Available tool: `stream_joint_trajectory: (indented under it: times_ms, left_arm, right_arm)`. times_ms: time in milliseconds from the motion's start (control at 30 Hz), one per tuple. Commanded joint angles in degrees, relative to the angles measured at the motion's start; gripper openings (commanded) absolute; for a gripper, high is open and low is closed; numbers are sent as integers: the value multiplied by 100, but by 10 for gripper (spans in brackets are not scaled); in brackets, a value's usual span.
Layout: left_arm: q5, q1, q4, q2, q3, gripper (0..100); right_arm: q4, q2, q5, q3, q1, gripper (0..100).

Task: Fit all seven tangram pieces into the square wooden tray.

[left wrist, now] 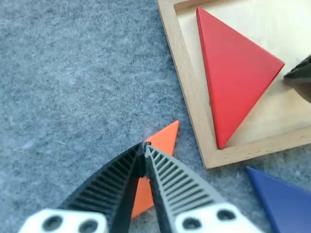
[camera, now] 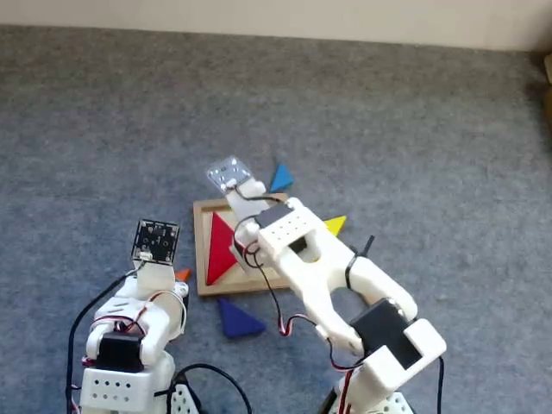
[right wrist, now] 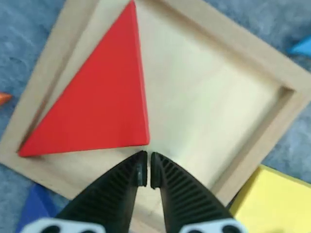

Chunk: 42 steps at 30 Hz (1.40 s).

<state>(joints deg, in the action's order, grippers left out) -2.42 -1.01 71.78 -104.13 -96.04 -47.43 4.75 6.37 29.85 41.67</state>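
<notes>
In the high view, the square wooden tray (camera: 201, 250) lies on grey carpet at frame centre, with the red triangle (camera: 220, 248) seated along its left side. The light blue piece (camera: 280, 178) lies above the tray, the yellow piece (camera: 335, 225) to its right, the dark blue triangle (camera: 237, 319) below it, and the orange triangle (camera: 182, 275) just off its lower left corner. The left arm (camera: 138, 336) stands at lower left, and the right arm (camera: 336, 267) stretches from lower right over the tray. In the left wrist view, the left gripper (left wrist: 145, 145) has its jaws pressed together and empty, its tips over the orange triangle (left wrist: 164, 138) at lower centre. The tray corner (left wrist: 187, 97) and the red triangle (left wrist: 233, 73) fill the upper right, with the dark blue triangle (left wrist: 282, 199) at lower right. In the right wrist view, the right gripper (right wrist: 145, 162) has its jaws all but closed on nothing, poised over the bare tray floor just beside a corner of the red triangle (right wrist: 102, 107). The tray rim (right wrist: 265, 141) runs down the right side, with the yellow piece (right wrist: 277, 204) outside it at lower right.
</notes>
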Motion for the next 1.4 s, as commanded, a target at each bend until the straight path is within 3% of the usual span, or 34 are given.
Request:
stream_joint_trajectory:
  times_ms: [0, 400, 700, 933, 1100, 1167, 1367]
  left_arm:
    - [-53, -22, 26, 4, -119, 9]
    - [-53, -22, 26, 4, -119, 9]
    - [-53, -22, 26, 4, -119, 9]
    - [-53, -22, 26, 4, -119, 9]
    - [-53, -22, 26, 4, -119, 9]
    - [-53, -22, 26, 4, -119, 9]
    - [-53, -22, 26, 4, -119, 9]
  right_arm:
    - [303, -347, 53, 40, 233, 29]
    - [1130, -382, 53, 66, 462, 29]
    - [136, -1420, 26, 92, 400, 27]
    - [-760, -2255, -26, 92, -593, 27]
    - [-760, -2255, -1275, 66, -1200, 36]
    - [-778, -2255, -1512, 66, -1288, 87]
    - [-769, -2246, -2488, 92, -1446, 369]
